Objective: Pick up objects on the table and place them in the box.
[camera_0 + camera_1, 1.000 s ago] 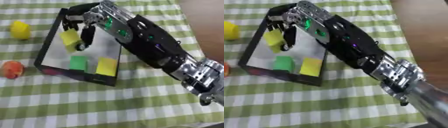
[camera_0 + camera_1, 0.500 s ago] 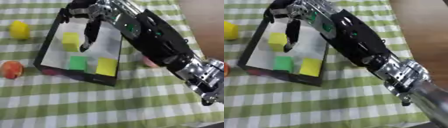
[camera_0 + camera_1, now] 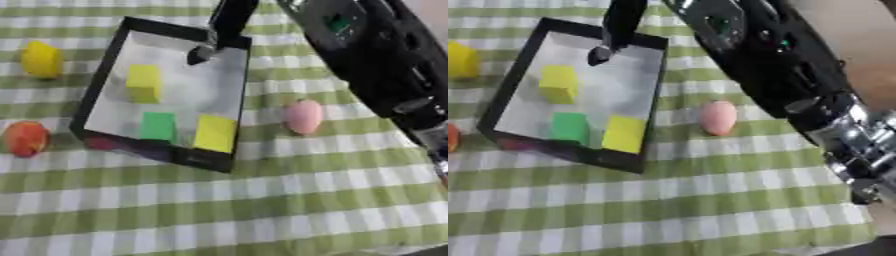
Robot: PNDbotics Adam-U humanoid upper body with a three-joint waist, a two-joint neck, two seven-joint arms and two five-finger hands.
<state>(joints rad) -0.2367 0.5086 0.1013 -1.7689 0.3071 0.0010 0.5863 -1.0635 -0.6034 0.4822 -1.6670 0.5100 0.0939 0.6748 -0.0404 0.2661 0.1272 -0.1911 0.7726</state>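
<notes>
A green-and-white checked tablecloth [image 3: 262,200] covers the table (a plain tan surface [image 3: 859,45] shows at upper right).

No text, label, brand, number or sign can be read anywhere in either view. The black box [image 3: 229,150], the blocks inside it and the checked cloth on the desk [image 3: 262,210] bear no lettering that can be made out.

Box [image 3: 103,75]: black-rimmed, at centre-left; two yellow blocks and one green inside.
Robot hand [image 3: 229,25]: finger hanging over box's 1 o'clock corner.
Pink object [image 3: 304,116]: 3 o'clock of box.
Table [image 3: 262,210]: green-checked cloth.
</notes>
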